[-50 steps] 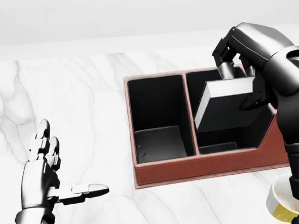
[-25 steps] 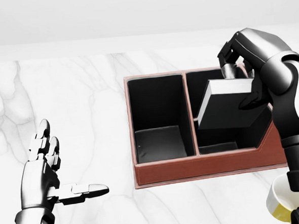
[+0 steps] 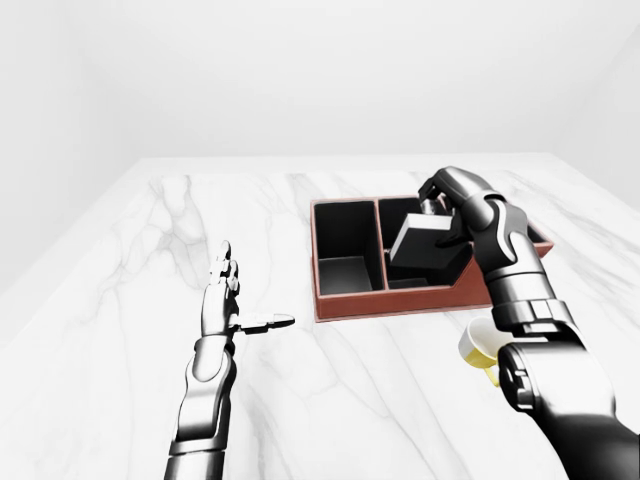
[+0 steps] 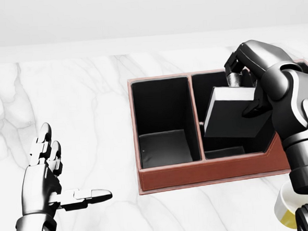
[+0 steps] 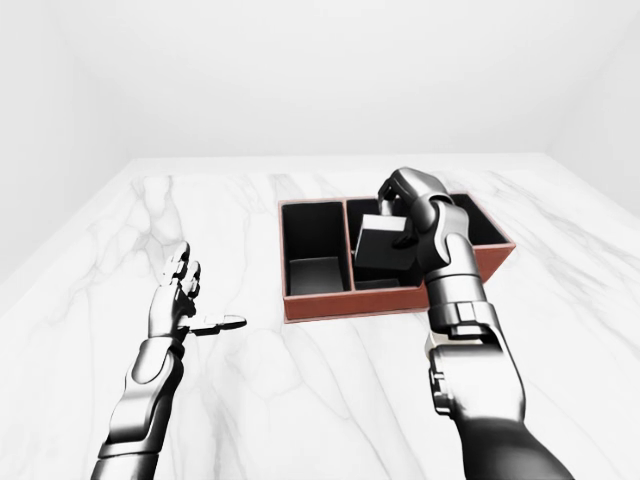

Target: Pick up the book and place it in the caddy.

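Note:
The dark book point(image 4: 236, 112) hangs tilted over the middle compartment of the brown caddy point(image 4: 210, 174), its lower corner dipping inside. My right hand point(image 4: 244, 84) is shut on the book's top edge, fingers curled round it. In the eye views the same book point(image 3: 425, 246) sits low between the caddy's walls. My left hand point(image 4: 48, 177) is open, thumb out to the right with fingers spread, far to the left of the caddy over the marble table point(image 4: 80, 99), holding nothing.
A yellow-and-white cup point(image 3: 478, 347) stands on the table just below the caddy's right end, partly hidden by my right forearm. The caddy's left compartment point(image 4: 162, 123) holds nothing. The table's far edge meets a white wall.
My right hand has lowered and tipped the book further into the middle compartment; its pale page edge still shows. The left hand has not moved.

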Robot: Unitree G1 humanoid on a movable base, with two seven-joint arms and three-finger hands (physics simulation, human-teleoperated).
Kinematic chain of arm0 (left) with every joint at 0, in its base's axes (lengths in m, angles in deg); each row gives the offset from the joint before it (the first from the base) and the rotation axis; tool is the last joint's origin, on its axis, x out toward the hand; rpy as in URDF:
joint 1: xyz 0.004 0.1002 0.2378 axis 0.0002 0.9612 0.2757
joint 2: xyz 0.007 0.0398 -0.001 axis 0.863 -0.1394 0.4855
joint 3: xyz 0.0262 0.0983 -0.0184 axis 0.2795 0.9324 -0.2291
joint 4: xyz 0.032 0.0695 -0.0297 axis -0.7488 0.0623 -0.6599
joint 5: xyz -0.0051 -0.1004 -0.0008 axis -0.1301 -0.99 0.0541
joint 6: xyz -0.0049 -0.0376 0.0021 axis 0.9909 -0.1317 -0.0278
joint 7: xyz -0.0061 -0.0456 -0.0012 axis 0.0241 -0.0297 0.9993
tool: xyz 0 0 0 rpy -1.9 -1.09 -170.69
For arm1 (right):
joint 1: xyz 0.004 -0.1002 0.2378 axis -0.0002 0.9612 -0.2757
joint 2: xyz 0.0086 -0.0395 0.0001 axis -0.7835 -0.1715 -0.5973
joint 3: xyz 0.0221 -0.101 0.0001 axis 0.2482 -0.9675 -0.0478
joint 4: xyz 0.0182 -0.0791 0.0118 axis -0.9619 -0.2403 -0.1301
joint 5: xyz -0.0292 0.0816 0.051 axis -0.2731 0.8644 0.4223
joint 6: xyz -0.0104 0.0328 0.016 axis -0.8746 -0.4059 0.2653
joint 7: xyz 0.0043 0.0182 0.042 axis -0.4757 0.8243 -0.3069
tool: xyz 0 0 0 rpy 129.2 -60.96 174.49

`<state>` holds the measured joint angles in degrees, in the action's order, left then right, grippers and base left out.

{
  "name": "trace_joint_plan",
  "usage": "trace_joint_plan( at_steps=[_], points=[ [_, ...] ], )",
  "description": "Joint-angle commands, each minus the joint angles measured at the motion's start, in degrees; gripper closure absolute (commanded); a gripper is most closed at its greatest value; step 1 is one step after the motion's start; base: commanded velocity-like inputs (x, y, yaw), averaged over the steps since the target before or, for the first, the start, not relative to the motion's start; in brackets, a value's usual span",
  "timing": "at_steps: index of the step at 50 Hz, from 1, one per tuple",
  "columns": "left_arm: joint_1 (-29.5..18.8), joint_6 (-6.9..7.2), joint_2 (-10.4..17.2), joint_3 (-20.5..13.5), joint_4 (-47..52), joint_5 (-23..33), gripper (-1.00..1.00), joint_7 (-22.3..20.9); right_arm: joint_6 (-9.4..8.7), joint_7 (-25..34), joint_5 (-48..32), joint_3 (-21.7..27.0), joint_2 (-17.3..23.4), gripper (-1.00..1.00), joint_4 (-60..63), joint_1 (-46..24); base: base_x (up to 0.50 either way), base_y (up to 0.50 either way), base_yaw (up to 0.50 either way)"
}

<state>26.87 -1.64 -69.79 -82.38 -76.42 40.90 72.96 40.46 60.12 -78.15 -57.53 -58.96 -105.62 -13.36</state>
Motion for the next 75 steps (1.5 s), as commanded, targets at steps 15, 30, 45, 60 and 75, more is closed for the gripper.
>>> trace_joint_plan(
  at_steps=[15,30,45,60,75],
  points=[
    [0.1,0.48,0.1,-0.1,0.6,0.0,-1.00,0.1,0.00,-3.4,-1.5,-0.6,-1.2,1.00,-5.5,-1.6,0.00,0.00,0.00],
    [-0.1,0.64,0.2,-0.2,0.1,0.3,-1.00,0.3,0.48,-4.8,-1.7,-0.8,-1.1,1.00,-8.9,-3.0,0.00,0.00,0.00],
    [0.0,0.57,0.1,-0.2,-0.1,0.3,-1.00,0.4,2.46,-6.6,-2.5,-1.3,-0.5,1.00,-12.2,-5.1,0.00,0.00,0.00],
    [0.0,0.39,0.1,-0.2,-0.3,0.3,-1.00,0.4,4.28,-10.3,-4.7,-2.4,-0.5,1.00,-16.9,-7.1,0.00,0.00,0.00],
    [-0.3,0.46,0.2,-0.3,-0.4,0.2,-1.00,0.4,7.08,-15.2,-6.8,-3.7,-1.9,1.00,-24.1,-9.2,0.00,0.00,0.00]
  ],
)
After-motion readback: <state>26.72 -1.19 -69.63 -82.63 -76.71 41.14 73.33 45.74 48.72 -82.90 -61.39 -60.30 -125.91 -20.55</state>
